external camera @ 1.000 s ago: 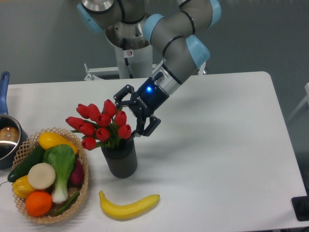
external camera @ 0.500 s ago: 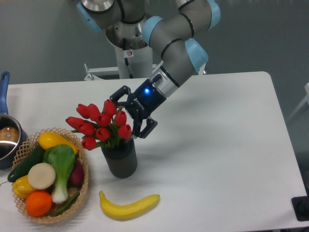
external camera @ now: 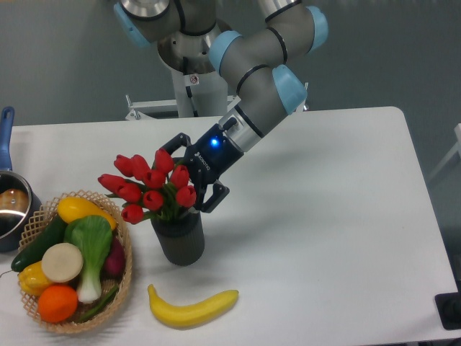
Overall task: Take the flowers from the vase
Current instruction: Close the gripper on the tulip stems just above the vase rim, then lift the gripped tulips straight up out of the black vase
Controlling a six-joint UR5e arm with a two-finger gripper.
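The flowers (external camera: 149, 186), a bunch of red tulip buds with green leaves, stand in the dark grey ribbed vase (external camera: 178, 238) on the white table. My gripper (external camera: 184, 177) is open, tilted down to the left, and reaches into the right side of the bunch. One finger shows above the buds at the back, the other (external camera: 209, 200) to the right of the vase's mouth. The rightmost buds sit between the fingers. The lower parts of the stems are hidden inside the vase.
A woven basket (external camera: 122, 274) of vegetables and fruit sits left of the vase. A yellow banana (external camera: 191, 308) lies in front of the vase. A pot with a blue handle (external camera: 9, 202) is at the left edge.
My gripper has moved left and slightly down, closer into the right side of the tulip bunch. It stays open. The flowers and vase have not moved.
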